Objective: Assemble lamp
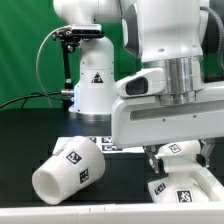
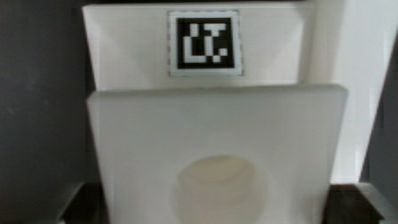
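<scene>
Matte white tagged shade (image 1: pixel 68 167), sideways

The marker board (image 1: pixel 97 143) is partly hidden behind the arm (image 1: pixel 165 112); the white lamp part (image 2: pixel 214 130) looks blurred close up.

White arm (image 1: pixel 150 35), grey wrist (image 1: pixel 181 76), white claw (image 1: pixel 178 157)

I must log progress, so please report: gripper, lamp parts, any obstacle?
Gripper low over lamp base, open or shut unclear. Shade lies on its side, apart, at exterior view's left. No obstacle seen.
</scene>
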### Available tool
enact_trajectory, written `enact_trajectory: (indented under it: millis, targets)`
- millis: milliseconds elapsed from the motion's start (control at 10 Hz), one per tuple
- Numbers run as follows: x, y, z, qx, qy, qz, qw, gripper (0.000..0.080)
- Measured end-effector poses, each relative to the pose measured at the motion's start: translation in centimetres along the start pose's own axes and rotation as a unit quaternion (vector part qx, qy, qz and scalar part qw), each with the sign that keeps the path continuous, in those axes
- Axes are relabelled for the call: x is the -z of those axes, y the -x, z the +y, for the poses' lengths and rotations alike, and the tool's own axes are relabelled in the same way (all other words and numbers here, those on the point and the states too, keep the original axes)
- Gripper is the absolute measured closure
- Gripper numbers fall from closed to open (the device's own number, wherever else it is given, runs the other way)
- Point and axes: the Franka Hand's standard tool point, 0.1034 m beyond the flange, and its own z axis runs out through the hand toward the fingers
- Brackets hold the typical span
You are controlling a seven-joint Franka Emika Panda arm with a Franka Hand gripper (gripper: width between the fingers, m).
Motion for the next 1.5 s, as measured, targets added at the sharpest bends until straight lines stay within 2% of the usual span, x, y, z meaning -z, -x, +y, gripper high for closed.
enact_trajectory:
  millis: [500,900,1300,1400,1500]
  targets:
    - [-0.1,-1.1,0.1,-0.010,0.002,0.016,1.000,0.0268]
    - [-0.2,-1.8,0.0,-0.006,0.001,0.056,0.998,0.0268]
    - [-0.2,-1.9,0.0,-0.006,0.001,0.057,0.998,0.0268]
    - [-0.2,-1.9,0.0,-0.006,0.001,0.056,0.998,0.0176]
    - [-0.2,-1.9,0.0,-0.006,0.001,0.056,0.998,0.0122]
